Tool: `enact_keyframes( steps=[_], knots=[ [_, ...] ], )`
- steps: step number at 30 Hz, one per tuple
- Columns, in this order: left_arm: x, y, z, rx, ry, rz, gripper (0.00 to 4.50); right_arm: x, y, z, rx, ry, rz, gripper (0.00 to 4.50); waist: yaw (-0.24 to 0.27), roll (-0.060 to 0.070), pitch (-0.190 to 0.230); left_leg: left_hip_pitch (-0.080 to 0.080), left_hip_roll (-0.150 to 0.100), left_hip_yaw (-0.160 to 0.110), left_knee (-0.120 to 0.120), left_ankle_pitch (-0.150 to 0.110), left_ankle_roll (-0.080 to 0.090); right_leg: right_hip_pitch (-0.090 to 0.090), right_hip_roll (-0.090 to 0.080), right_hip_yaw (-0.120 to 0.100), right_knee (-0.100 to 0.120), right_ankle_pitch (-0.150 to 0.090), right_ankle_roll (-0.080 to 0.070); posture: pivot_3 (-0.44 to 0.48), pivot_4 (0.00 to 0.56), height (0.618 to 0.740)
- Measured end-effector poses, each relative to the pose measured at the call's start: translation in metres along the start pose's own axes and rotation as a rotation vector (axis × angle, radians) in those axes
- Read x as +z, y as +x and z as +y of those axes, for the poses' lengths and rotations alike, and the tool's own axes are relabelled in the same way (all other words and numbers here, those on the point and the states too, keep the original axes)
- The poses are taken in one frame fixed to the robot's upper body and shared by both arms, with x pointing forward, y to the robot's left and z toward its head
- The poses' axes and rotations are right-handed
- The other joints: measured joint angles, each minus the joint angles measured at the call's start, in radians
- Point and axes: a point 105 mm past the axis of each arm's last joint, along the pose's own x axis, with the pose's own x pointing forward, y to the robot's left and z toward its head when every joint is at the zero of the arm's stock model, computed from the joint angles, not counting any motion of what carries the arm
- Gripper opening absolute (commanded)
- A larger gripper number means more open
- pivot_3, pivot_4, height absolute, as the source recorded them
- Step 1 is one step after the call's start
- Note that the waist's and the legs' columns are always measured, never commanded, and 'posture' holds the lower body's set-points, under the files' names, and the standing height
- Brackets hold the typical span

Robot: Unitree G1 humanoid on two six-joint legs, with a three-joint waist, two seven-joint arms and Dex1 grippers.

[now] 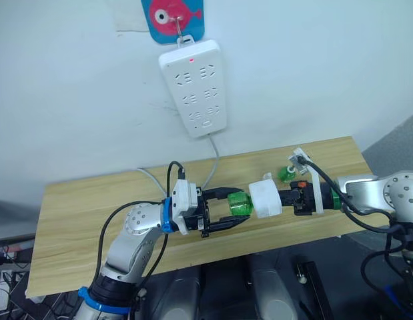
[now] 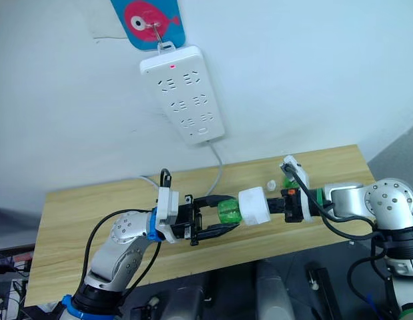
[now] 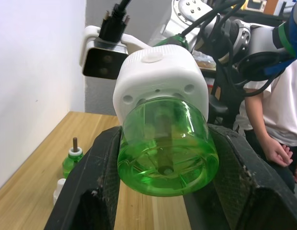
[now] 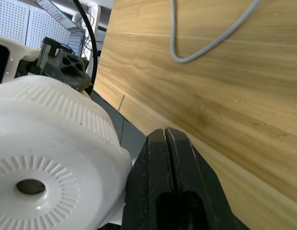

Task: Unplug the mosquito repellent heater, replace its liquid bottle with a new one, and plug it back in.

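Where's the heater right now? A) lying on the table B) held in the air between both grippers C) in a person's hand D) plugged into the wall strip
B: the mosquito repellent heater sits off the table, right gripper at the white body, left gripper around its green bottle.

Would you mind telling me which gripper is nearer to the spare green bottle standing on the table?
Right. The right gripper hangs just in front of the spare green bottle; the left gripper is farther along the table.

A light wooden desk (image 1: pixel 93 200) stands against a plain white wall (image 1: pixel 313 67); lighting is even.
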Motion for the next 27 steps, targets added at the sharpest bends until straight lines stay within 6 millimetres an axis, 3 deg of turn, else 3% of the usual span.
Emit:
enact_keyframes(
  steps=[6, 19, 27],
  knots=[
    [0.006, -0.004, 0.007, 0.036, 0.016, -0.014, 2.26, -0.009, 0.002, 0.011, 0.065, 0.017, 0.028, 0.04, 0.000, 0.000, 0.000, 0.000, 0.000, 0.000, 0.000, 0.000, 0.000, 0.000, 0.000, 0.000, 0.000, 0.000, 0.000, -0.078, 0.339, 0.740],
    [0.013, -0.005, 0.008, 0.038, 0.074, -0.043, 2.26, -0.006, -0.003, 0.027, 0.144, 0.084, 0.002, 0.04, 0.000, 0.000, 0.000, 0.000, 0.000, 0.000, 0.000, 0.000, 0.000, 0.000, 0.000, 0.000, 0.000, 0.000, 0.000, -0.087, 0.342, 0.740],
    [0.012, -0.005, 0.008, 0.039, 0.072, -0.040, 2.26, -0.007, -0.003, 0.027, 0.148, 0.105, -0.007, 0.04, 0.000, 0.000, 0.000, 0.000, 0.000, 0.000, 0.000, 0.000, 0.000, 0.000, 0.000, 0.000, 0.000, 0.000, 0.000, -0.087, 0.344, 0.740]
  ],
)
